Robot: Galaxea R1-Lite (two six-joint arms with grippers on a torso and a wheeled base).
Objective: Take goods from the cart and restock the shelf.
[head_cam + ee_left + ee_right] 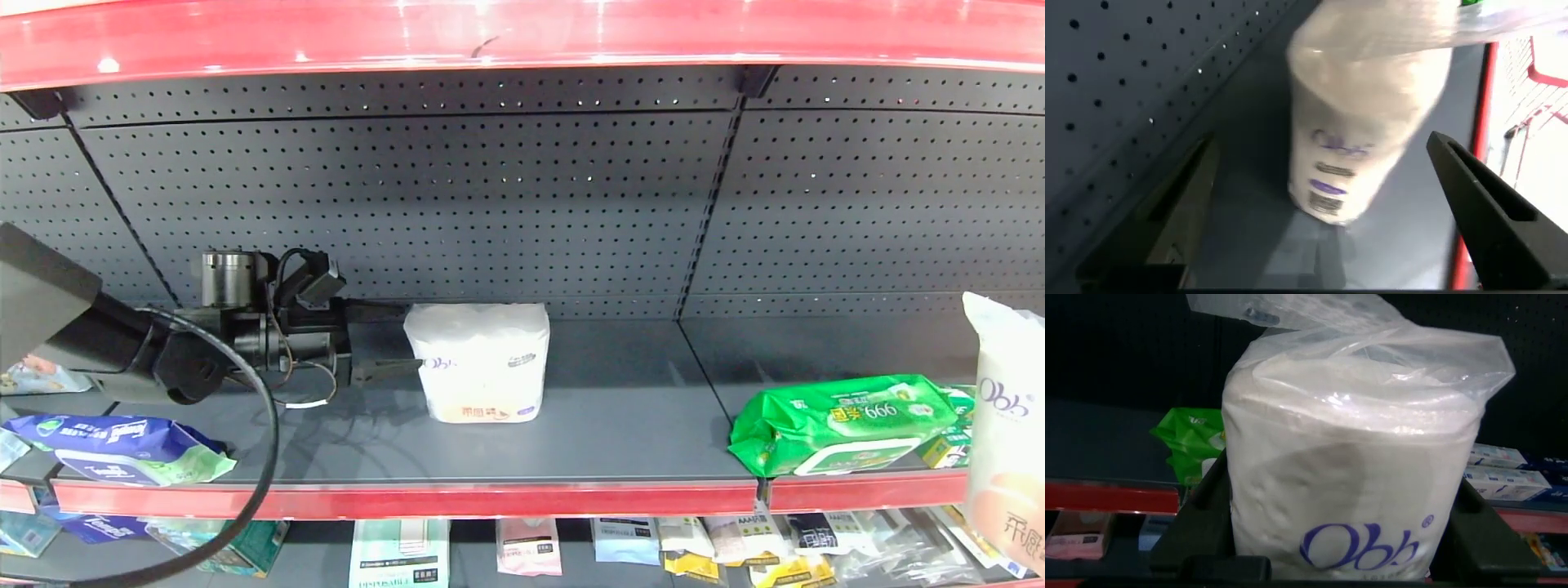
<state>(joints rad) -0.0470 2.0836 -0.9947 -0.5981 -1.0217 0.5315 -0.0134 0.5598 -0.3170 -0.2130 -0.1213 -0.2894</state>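
1. White, plastic-wrapped and soft at the corners, the shelved tissue pack (480,363) stood upright on the grey shelf (620,425). It sat left of the middle and well back from the red front lip (408,498).
2. The left gripper (396,339) lay low over the deck at that pack's left side, jaws spread wide and holding nothing. Whether its tips touched the wrap could not be told.
3. The right gripper (1339,539) was clamped on the carried tissue pack (1006,425), a twin in loose, crinkled film. The pack hung out in front of the shelf's right end with a finger pressed to each side.
4. The first pack looked ready to grip. The careful move would be to bring the open jaws forward level along the deck and close them round it, so that no fingertip caught the film and tipped the pack.
5. The bare deck between the shelved pack and the green wipes pack (841,420) at the right front edge looked the natural spot for the twin. It would want setting flat on its base and letting go only once the steel bore its weight.
6. Slick film over squashy paper would likely give under grip and slide on the smooth painted metal. The perforated back panel (490,188) offered a hard stop, and a limp blue pouch (122,453) sagged at the left front corner.
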